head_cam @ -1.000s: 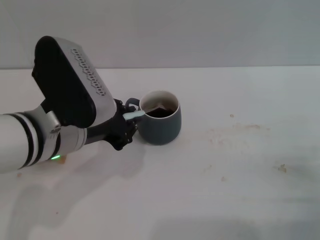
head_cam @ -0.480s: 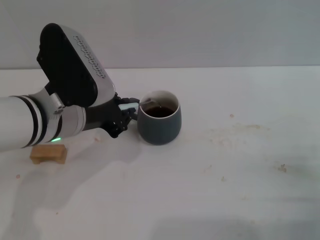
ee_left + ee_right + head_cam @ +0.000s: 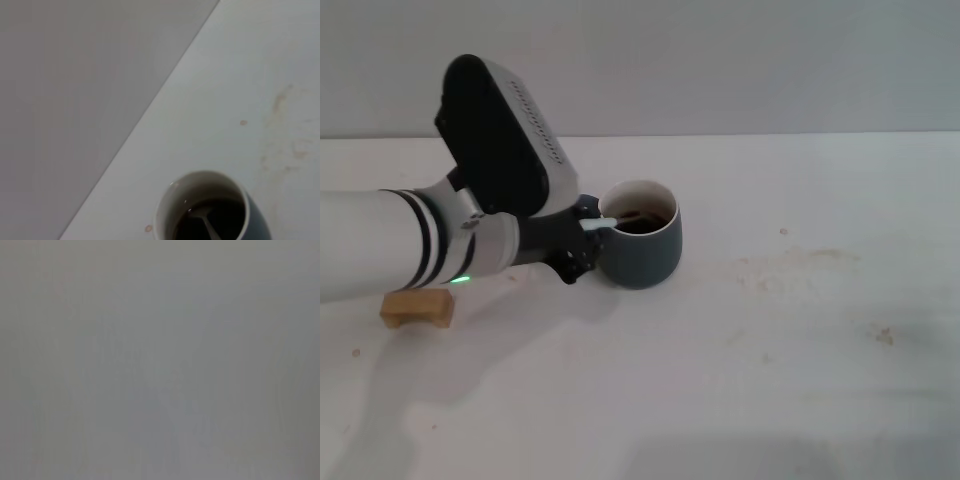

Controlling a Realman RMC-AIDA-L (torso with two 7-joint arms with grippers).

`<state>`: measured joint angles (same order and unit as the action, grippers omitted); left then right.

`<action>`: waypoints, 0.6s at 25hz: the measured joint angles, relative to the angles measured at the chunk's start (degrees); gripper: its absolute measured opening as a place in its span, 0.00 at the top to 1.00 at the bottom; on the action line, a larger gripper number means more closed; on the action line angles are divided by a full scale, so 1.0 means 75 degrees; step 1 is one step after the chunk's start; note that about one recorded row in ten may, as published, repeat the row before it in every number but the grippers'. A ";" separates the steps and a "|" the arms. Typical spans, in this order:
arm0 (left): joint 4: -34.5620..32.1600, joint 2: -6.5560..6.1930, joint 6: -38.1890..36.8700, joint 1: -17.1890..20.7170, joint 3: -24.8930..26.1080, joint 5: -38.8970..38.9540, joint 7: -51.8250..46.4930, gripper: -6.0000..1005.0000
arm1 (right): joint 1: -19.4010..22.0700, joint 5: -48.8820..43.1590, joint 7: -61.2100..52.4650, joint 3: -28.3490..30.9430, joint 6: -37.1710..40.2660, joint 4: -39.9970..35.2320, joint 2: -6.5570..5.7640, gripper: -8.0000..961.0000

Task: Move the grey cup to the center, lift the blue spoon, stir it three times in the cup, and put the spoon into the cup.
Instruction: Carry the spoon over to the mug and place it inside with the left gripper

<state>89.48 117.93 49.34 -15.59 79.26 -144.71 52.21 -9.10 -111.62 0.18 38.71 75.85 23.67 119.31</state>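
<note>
- Black fingers of the left gripper (image 3: 588, 237) are pinching the pale handle of the blue spoon (image 3: 603, 224), closed narrowly around it just beside the rim of the grey cup (image 3: 640, 250), on the cup's left side.
- Apart from the spoon, the gripper is sitting very close against the cup's outer wall; whether it is actually touching that wall cannot be told from the head view.
- The spoon's long axis is lying nearly level, running from the gripper on the left across the rim toward the right, with the far end tipping down into the cup.
- In the left wrist view the spoon (image 3: 207, 225) is showing as a pale shaft ending in a small bowl that is dipping into the dark liquid (image 3: 222, 222), the bowl end pointing toward the cup's (image 3: 200, 182) cream inner wall.
- The cup is standing upright on the white table (image 3: 770, 380), a little left of the table's middle and toward the back, its mouth open upward; its handle is hidden behind the gripper.
- A tan wooden block (image 3: 417, 308) is lying on the table under the left forearm, well apart from the cup.
- The right gripper is not appearing in the head view, and the right wrist view is giving only flat grey.
</note>
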 joint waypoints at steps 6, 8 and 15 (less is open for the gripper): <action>0.0105 0.0006 0.0347 -0.0026 -0.0112 0.0006 -0.0061 0.82 | -0.0094 0.0000 0.0000 0.0031 -0.0055 -0.0045 -0.0007 0.99; 0.0111 0.0007 0.0368 -0.0010 -0.0112 0.0006 -0.0065 0.82 | -0.0108 0.0000 0.0000 0.0035 -0.0058 -0.0050 -0.0008 0.99; 0.0228 0.0014 0.0512 0.0203 -0.0009 -0.0055 -0.0089 0.82 | -0.0221 0.0000 0.0001 0.0041 -0.0067 -0.0127 -0.0016 0.99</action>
<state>91.19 118.04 53.17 -14.07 79.18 -145.12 51.54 -10.76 -111.62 0.18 39.02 75.34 22.71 119.19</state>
